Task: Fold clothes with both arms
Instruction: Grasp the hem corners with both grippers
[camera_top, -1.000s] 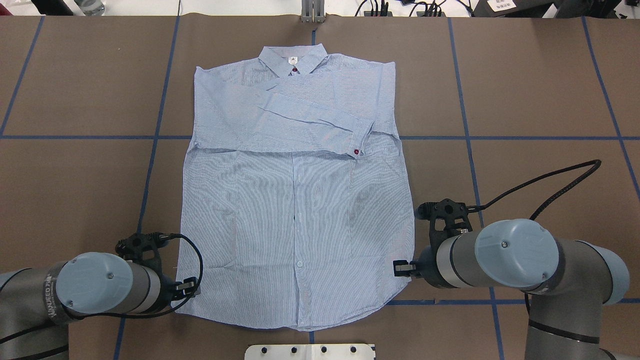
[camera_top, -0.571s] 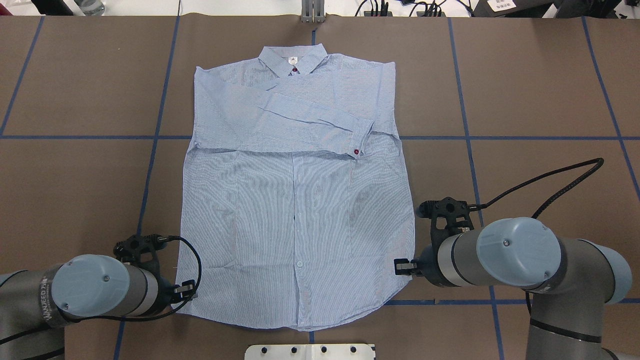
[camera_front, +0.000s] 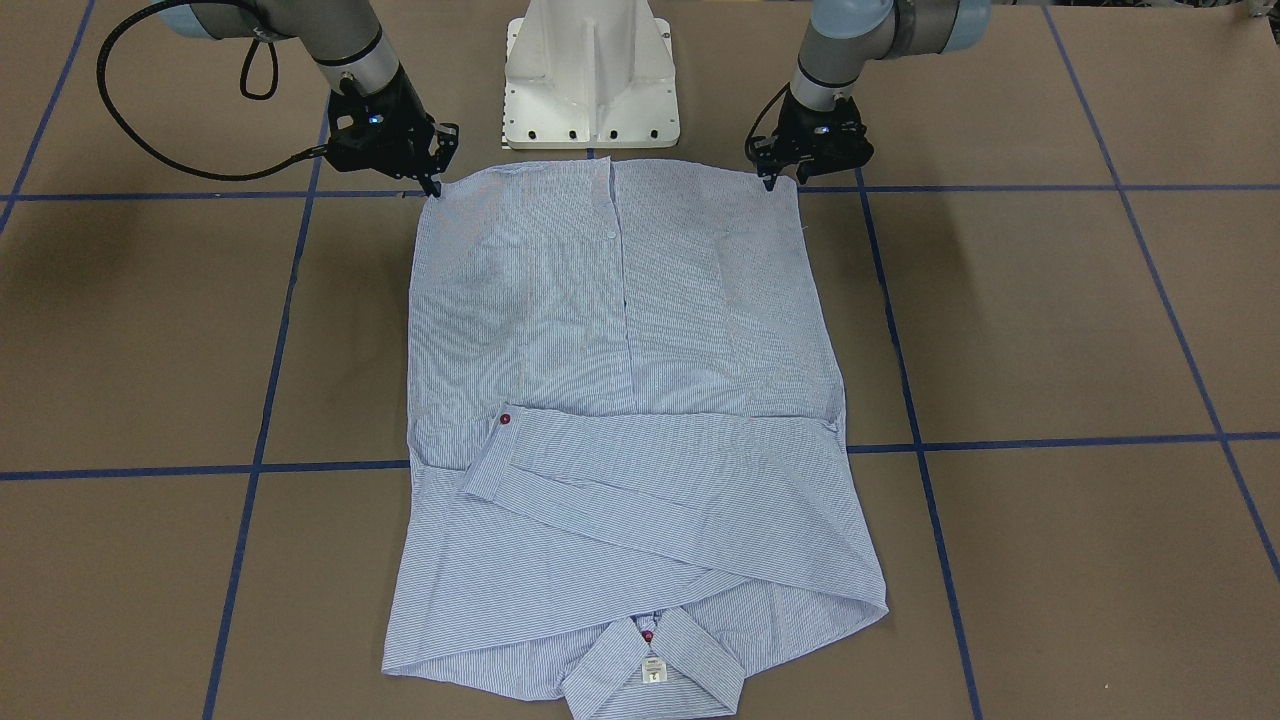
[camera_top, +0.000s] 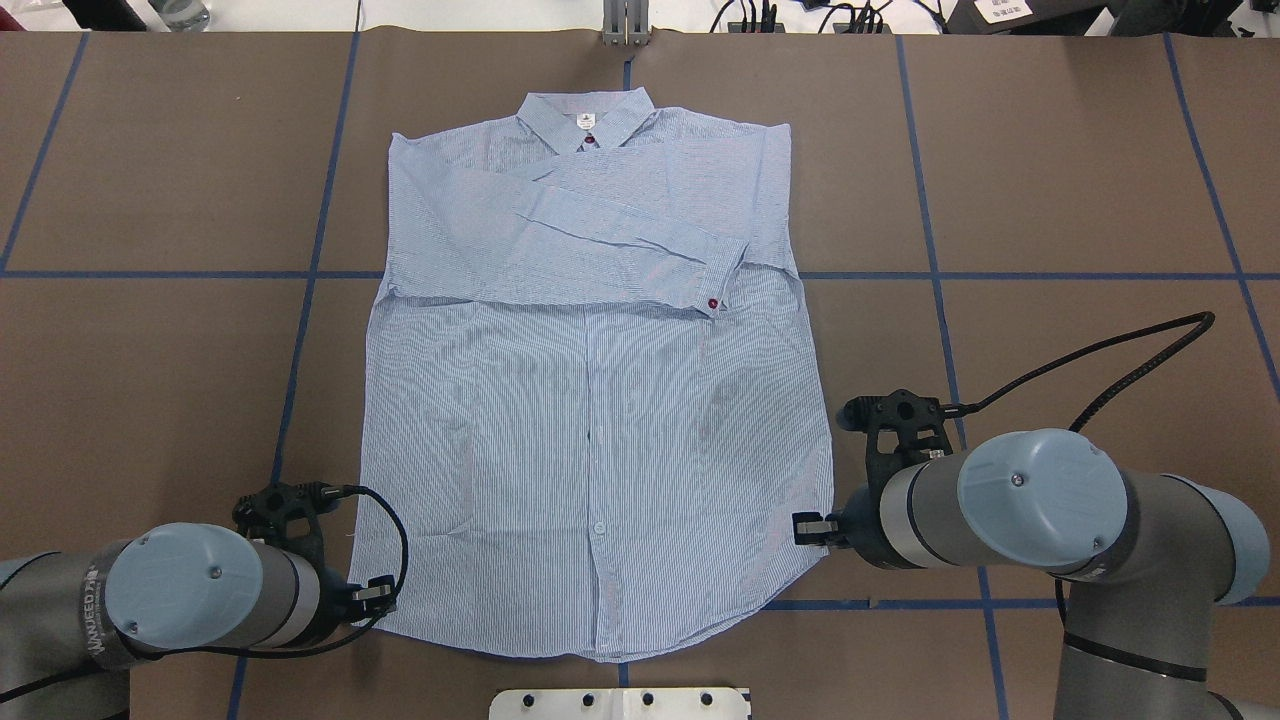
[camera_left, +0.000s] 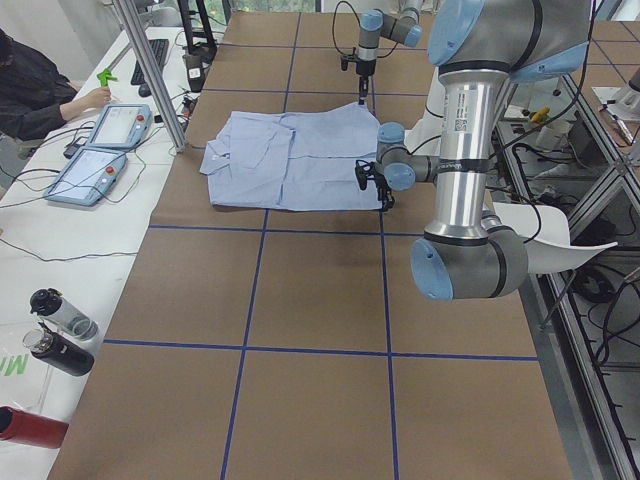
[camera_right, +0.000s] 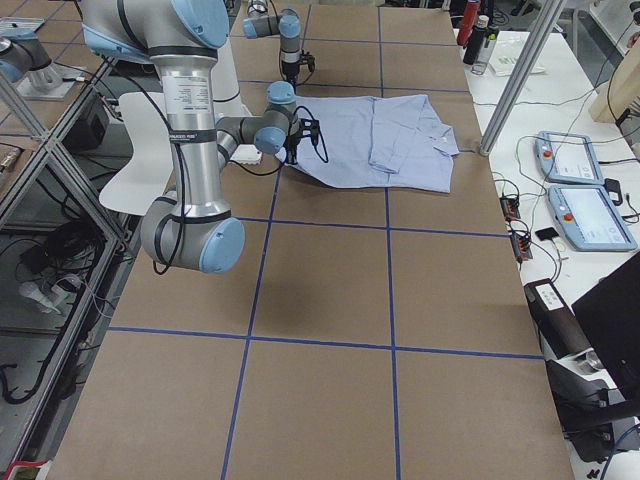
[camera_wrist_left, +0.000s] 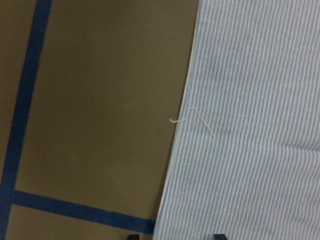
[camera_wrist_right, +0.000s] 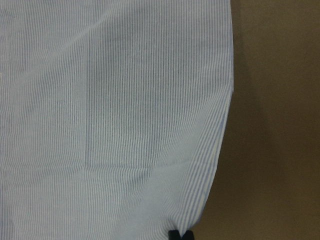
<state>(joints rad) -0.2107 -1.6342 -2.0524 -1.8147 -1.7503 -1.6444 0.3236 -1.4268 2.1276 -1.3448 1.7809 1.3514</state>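
The light blue striped shirt (camera_top: 600, 400) lies flat on the brown table, collar (camera_top: 585, 110) at the far side and both sleeves folded across the chest. My left gripper (camera_top: 375, 592) is low at the hem's near left corner. In the left wrist view its fingertips (camera_wrist_left: 132, 236) stand apart, open, astride the shirt's edge (camera_wrist_left: 250, 125). My right gripper (camera_top: 808, 527) is at the hem's near right corner. In the right wrist view its fingertips (camera_wrist_right: 181, 235) are together on the shirt's edge (camera_wrist_right: 125, 125). The front view shows both grippers, left (camera_front: 775, 178) and right (camera_front: 432, 185), at the corners.
The white pedestal base (camera_front: 590, 80) stands just behind the hem. Blue tape lines (camera_top: 300, 275) cross the table. A metal post (camera_top: 625, 25) stands at the far edge. Tablets (camera_left: 110, 125) and bottles (camera_left: 60, 330) lie off the table's side.
My left arm has moved only slightly toward the near edge along the shirt's left side. My right arm shifted slightly outward, and the hem's right edge moved out a little with it.
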